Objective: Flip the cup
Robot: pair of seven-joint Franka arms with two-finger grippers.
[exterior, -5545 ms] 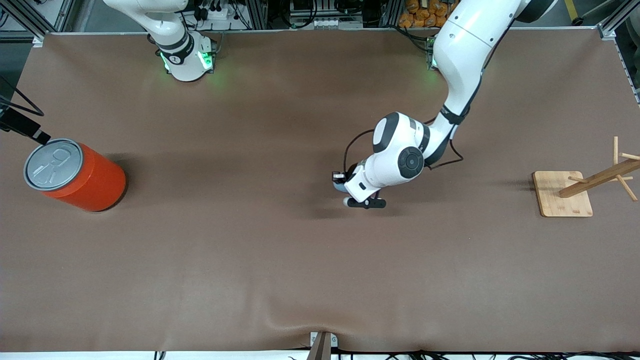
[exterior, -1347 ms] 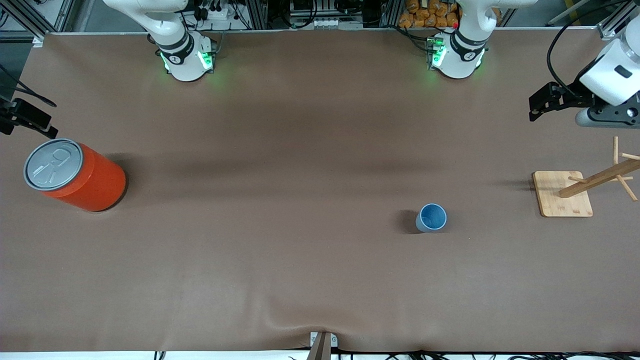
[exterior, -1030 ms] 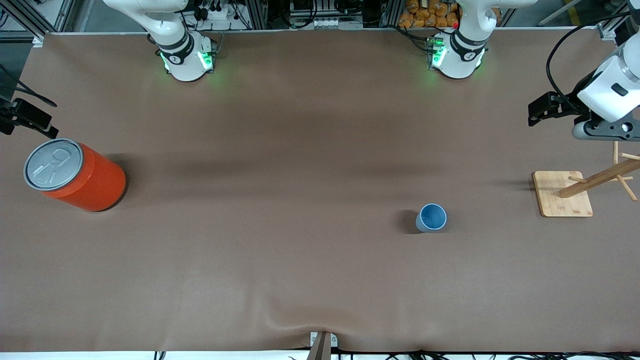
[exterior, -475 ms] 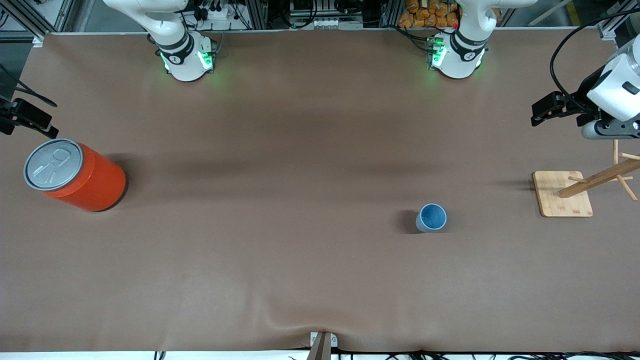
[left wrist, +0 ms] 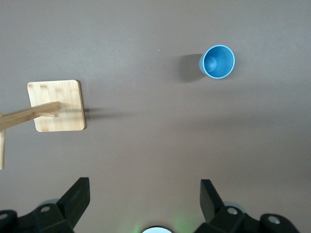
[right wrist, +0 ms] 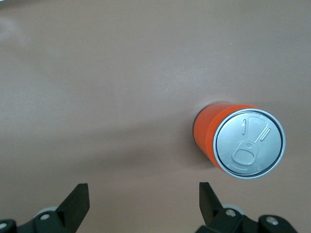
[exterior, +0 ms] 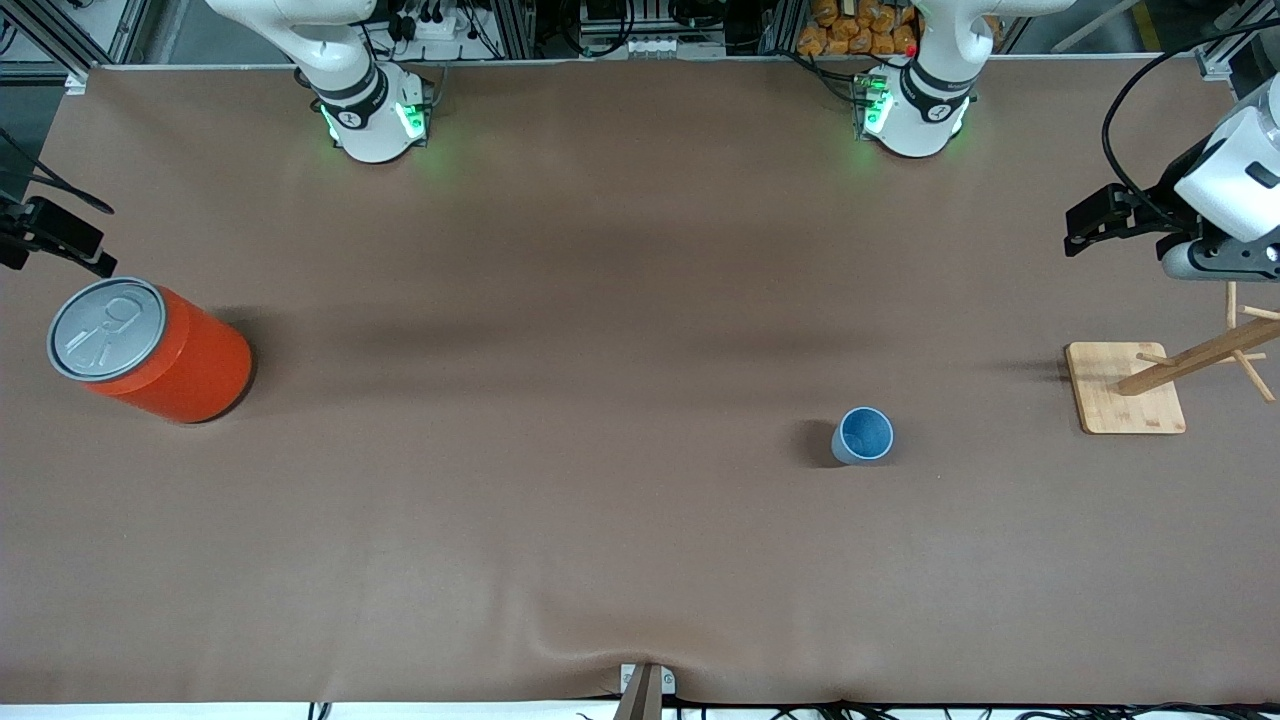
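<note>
cup (exterior: 862,435) stands mouth-up, I judge flip done | left gripper (left wrist: 144,201) fingers apart, high over table's left-arm end, cup at its 1 o'clock | right gripper (right wrist: 141,201) fingers apart, waiting over orange can (right wrist: 239,142) end | next: I'd park both

I work in a robotics lab: my two arm bases (exterior: 372,120) glow green, bolted along a table (exterior: 600,550) under brown sheeting, with aluminium framing (exterior: 60,40), cable bundles (exterior: 640,25) and electronics crowding the edge. The cup and mug tree here look domestic.
</note>
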